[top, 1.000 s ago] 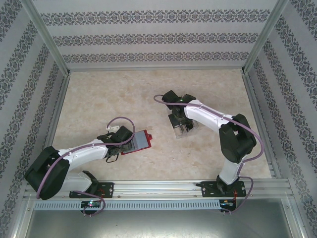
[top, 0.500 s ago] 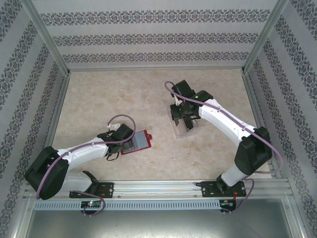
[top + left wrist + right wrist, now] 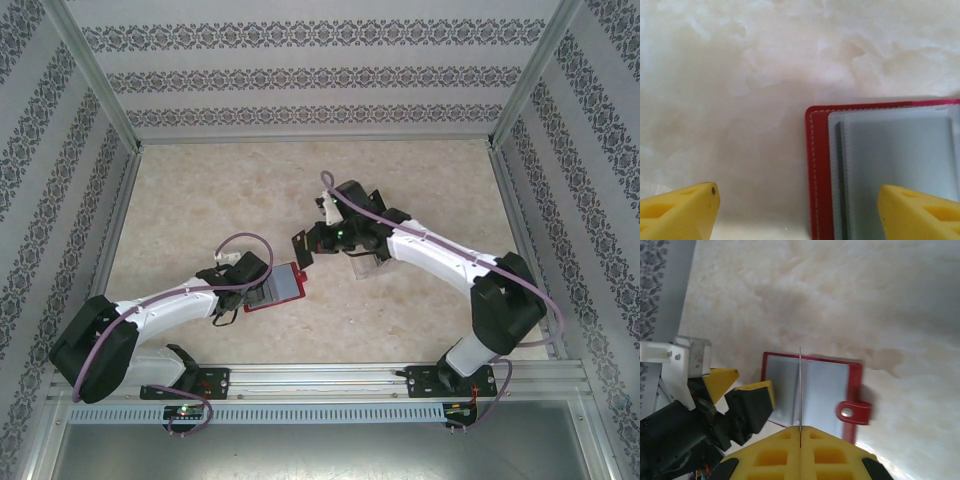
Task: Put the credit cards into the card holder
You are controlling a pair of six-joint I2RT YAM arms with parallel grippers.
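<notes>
The card holder lies open on the tabletop, grey inside up and its snap tab pointing away from the left arm; it has not shifted in the last second. One credit card now hangs above it. The wrist view shows it edge-on as a thin line over the grey leaves, pinched in the closed right claw.

That is the change. A moment ago the right claw was back over the clear rack; it has since swung across to just beside the card holder.

The left claw has stayed put, spread wide and gripping nothing. One of its fingers is over the grey inside and the other over bare tabletop, though I cannot tell whether it presses down.

The card looks fetched, so what is left is probably lowering it into a pocket.
</notes>
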